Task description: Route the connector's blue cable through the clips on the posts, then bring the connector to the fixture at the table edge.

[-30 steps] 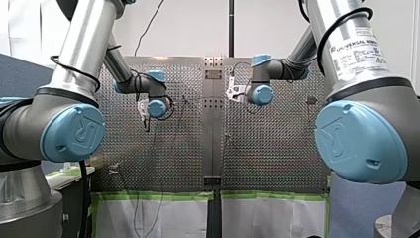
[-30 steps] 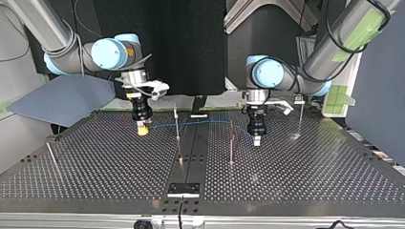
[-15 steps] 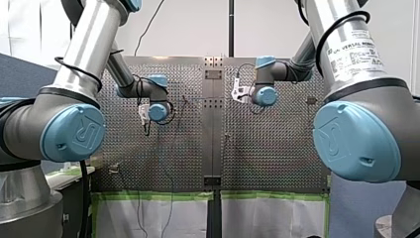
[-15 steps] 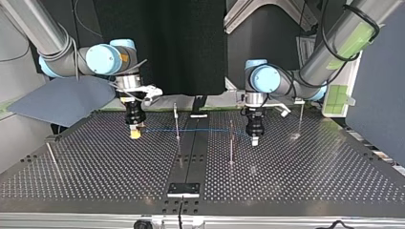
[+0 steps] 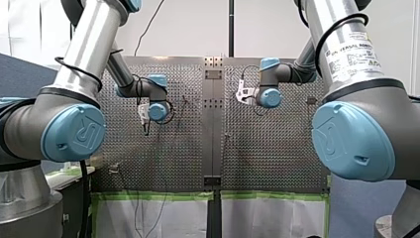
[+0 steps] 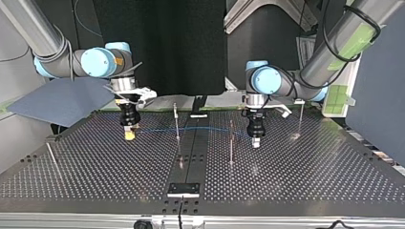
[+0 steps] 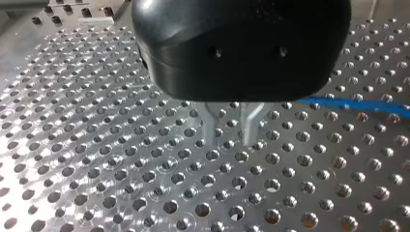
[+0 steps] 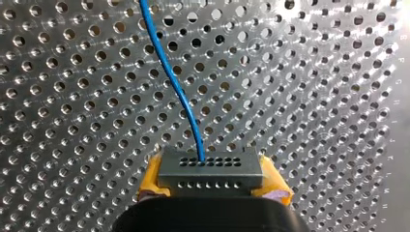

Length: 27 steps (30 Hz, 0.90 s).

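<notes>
Key relation: blue cable (image 8: 170, 77) leaves the connector (image 8: 210, 169) straight ahead of R gripper (image 6: 129, 135), then runs crosswise to L gripper (image 7: 229, 126); long axis is left-right in top view.
Posts: cable passes 2 mid posts, post A (image 6: 176, 123) and post B (image 6: 231, 143); can't tell if it sits in either clip.
R gripper: yellow pads (image 8: 151, 175) pinch the connector's 2 short ends.
L gripper: metal fingers (image 7: 252, 121) a little apart, nothing btwn tips; cable beside it goes behind the housing.
Nearer arm: R has the connector; L is just beside post B.
Connector look: small grey block, 2 rows of tiny holes, cable exits the front face.
Where: held just above table (image 6: 305, 171), at top view's left.
Fixture: prob. dark plate (image 6: 183, 189) at near edge, well apart.
</notes>
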### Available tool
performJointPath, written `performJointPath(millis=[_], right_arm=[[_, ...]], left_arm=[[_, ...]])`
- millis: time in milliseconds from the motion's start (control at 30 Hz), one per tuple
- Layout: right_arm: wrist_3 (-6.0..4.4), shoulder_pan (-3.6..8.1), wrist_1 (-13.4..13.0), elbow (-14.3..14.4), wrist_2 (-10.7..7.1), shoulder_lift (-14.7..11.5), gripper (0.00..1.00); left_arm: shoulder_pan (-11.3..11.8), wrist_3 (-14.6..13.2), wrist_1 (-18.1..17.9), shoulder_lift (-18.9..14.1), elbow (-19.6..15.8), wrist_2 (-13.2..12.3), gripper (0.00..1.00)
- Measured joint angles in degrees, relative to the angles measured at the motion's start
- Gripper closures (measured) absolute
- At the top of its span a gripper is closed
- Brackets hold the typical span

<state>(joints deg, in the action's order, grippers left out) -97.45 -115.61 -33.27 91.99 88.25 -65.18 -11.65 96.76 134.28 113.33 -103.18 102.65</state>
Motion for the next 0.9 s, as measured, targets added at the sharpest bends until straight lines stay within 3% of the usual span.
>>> performJointPath(millis=[233, 267, 300, 333, 500, 533, 700, 900], right_arm=[[0.06, -0.26, 0.3, 0.0, -0.22, 0.06, 0.99], [0.07, -0.29, 0.34, 0.0, -0.24, 0.06, 0.99], [0.07, -0.33, 0.35, 0.0, -0.25, 0.06, 0.99], [0.07, -0.37, 0.37, 0.0, -0.25, 0.09, 0.99], [0.13, -0.58, 0.59, 0.0, -0.25, 0.17, 0.99], [0.13, -0.61, 0.64, 0.0, -0.25, 0.19, 0.99], [0.19, -0.79, 0.93, 0.0, -0.26, 0.28, 0.99], [0.12, -1.01, 1.11, 0.01, -0.26, 0.38, 0.99]], left_arm=[[-0.38, -0.35, 0.45, 0.0, -0.01, 0.18, 0.46], [-0.44, -0.39, 0.51, 0.0, -0.01, -0.07, 0.37], [-0.48, -0.39, 0.56, -0.01, 0.0, -0.37, 0.37], [-0.53, -0.37, 0.62, -0.02, -0.01, -0.83, 0.27], [-0.43, -0.06, 0.71, -0.04, -0.02, -1.56, 0.27], [-0.42, -0.03, 0.72, -0.06, -0.01, -1.64, 0.0], [-0.51, 0.65, 1.36, -0.59, -0.05, -1.27, 0.0], [-0.97, 2.59, 4.07, -2.81, -1.15, 1.35, 0.0]])
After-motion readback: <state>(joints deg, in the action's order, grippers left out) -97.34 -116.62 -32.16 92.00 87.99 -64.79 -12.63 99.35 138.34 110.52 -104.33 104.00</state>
